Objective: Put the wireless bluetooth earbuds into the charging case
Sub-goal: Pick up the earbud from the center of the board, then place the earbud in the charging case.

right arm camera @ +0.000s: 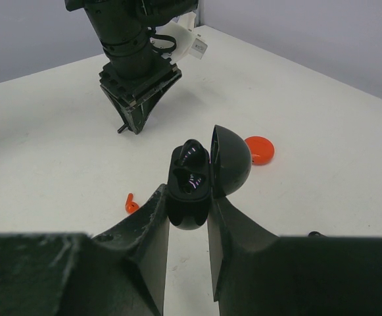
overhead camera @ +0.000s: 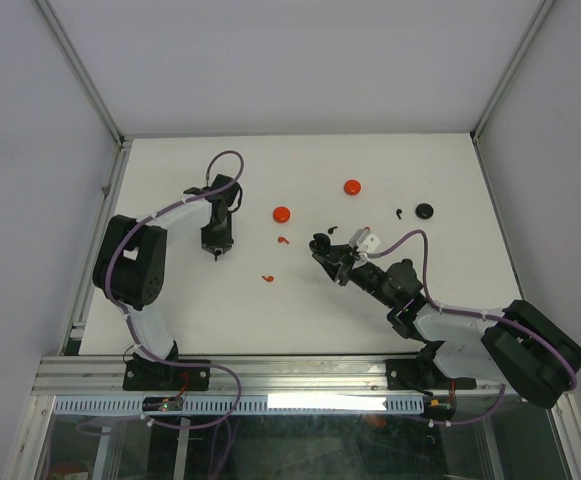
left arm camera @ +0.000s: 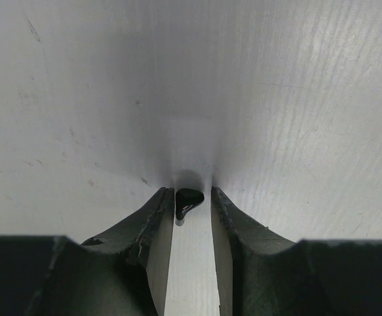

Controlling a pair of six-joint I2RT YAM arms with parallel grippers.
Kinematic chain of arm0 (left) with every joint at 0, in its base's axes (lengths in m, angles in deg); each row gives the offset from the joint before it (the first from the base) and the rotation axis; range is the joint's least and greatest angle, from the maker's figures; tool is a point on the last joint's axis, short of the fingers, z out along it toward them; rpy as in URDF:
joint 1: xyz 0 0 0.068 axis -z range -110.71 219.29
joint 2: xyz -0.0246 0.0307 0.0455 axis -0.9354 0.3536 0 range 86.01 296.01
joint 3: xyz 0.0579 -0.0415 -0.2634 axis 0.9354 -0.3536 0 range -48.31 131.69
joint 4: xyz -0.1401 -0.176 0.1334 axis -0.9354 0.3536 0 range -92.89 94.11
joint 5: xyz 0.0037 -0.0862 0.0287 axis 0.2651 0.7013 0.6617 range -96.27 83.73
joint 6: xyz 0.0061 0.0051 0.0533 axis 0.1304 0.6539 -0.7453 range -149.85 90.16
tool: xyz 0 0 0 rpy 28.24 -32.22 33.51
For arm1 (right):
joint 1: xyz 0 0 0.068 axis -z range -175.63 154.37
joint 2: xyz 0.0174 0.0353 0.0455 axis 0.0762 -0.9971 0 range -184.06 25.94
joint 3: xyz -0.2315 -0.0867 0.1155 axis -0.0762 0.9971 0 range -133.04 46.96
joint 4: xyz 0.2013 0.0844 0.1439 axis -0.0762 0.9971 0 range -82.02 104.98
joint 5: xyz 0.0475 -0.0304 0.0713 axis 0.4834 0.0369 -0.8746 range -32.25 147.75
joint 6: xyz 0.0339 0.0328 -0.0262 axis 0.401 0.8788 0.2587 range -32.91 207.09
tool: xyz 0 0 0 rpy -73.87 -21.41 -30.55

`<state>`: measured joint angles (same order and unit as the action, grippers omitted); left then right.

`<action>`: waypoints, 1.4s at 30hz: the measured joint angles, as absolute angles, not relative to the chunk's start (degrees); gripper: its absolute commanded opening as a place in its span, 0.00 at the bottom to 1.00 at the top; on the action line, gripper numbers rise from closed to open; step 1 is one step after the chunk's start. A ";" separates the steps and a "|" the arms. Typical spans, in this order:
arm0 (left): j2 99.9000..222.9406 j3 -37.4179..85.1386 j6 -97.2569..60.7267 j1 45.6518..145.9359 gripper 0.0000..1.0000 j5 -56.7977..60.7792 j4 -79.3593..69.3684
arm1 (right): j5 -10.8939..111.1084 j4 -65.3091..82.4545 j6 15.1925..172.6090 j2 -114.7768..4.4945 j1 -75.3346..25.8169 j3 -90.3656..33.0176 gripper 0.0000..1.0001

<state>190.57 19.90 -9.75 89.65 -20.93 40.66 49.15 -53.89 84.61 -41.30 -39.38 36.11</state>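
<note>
White table (overhead camera: 170, 300) fills the floor of a grey-walled booth, with both arms coming in from its 6 o'clock edge. Near the table's middle the right gripper (right arm camera: 188, 204) is clamped on the black charging case (right arm camera: 189, 187). The case's lid (right arm camera: 231, 161) stands swung open on the right side of the wrist view.

Out at 9 o'clock from the case, the left gripper (overhead camera: 217, 252) points straight down at the table. Its jaws stand narrow around a black earbud (left arm camera: 189, 199). The bud touches the finger on the left of the wrist view, with a sliver of gap on the other side, and I cannot tell whether it is truly pinched.

Between the two grippers lie a red disc (overhead camera: 281, 214), at 10 o'clock from the case, and a red earbud (overhead camera: 283, 240) at 9 o'clock. A second red earbud (overhead camera: 267, 279) sits at 8 o'clock. A farther red disc (overhead camera: 352, 186) lies at 1 o'clock and a black disc (overhead camera: 425, 210) at 2 o'clock. A loose black earbud (overhead camera: 332, 229) rests just beside the case, and another black bud (overhead camera: 399, 213) lies just beside the black disc.
</note>
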 measured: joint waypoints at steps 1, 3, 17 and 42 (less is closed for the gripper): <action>190.59 19.90 -9.77 89.52 0.27 -20.79 40.64 | 49.08 -53.89 84.61 -41.30 -39.38 36.11 0.00; 190.59 19.76 -9.77 89.41 0.25 -20.73 40.57 | 48.91 -53.89 84.61 -41.30 -39.38 36.11 0.00; 185.02 14.74 -9.59 89.06 0.13 -18.96 37.47 | 47.01 -52.49 84.61 -40.95 -39.38 35.93 0.00; 147.81 6.98 -6.40 111.64 0.15 -22.74 15.63 | 48.34 -49.65 83.05 -43.49 -40.95 27.43 0.00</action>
<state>147.81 6.98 -6.40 111.64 -22.74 15.63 48.34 -49.65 83.05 -43.49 -40.95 27.43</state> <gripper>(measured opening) 0.185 0.279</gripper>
